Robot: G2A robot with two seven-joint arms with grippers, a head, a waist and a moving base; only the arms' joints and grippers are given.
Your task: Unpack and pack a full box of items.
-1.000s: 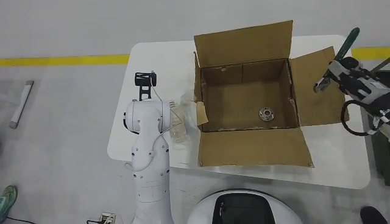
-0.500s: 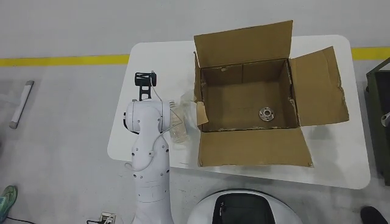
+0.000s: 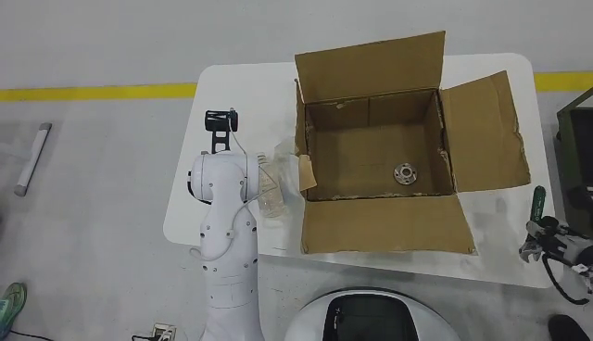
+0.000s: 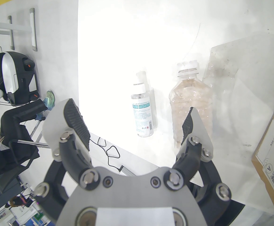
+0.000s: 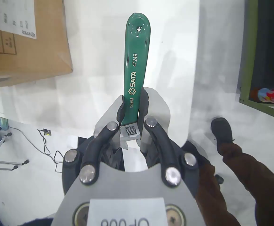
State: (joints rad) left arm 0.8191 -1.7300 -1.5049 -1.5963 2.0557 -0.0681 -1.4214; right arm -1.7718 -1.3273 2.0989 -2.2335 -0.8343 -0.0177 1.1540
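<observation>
Grips a green wrench point(image 5: 135, 55) in the right gripper point(image 5: 133, 104), fingers pinched flat on the handle just above the adjustable head. Points handle-first straight out from the fingers, hanging hole at the far end, head tucked back toward the palm. Runs lengthwise near-to-far in the top view, handle tip aimed at the far side of the table point(image 3: 250, 91). Hangs over the table's near right corner, just beside the open cardboard box point(image 3: 371, 112) and apart from it, roughly parallel to the box's right flap. Cannot tell whether touching the tabletop.

Lays open the box interior in the top view: four flaps spread, a small metal ring point(image 3: 404, 171) lying on the floor near the right wall. Gives from the right wrist an outer corner of the box, plus the serrated adjuster of the wrench head between the fingers. Adds from the left wrist the left gripper point(image 4: 131, 109), spread wide and holding nothing, above a spray bottle point(image 4: 141, 109) and a clear capped plastic bottle point(image 4: 191, 99). Lying side by side, those two, near each other but apart, necks pointing away from the gripper, close to the box's left side.
</observation>
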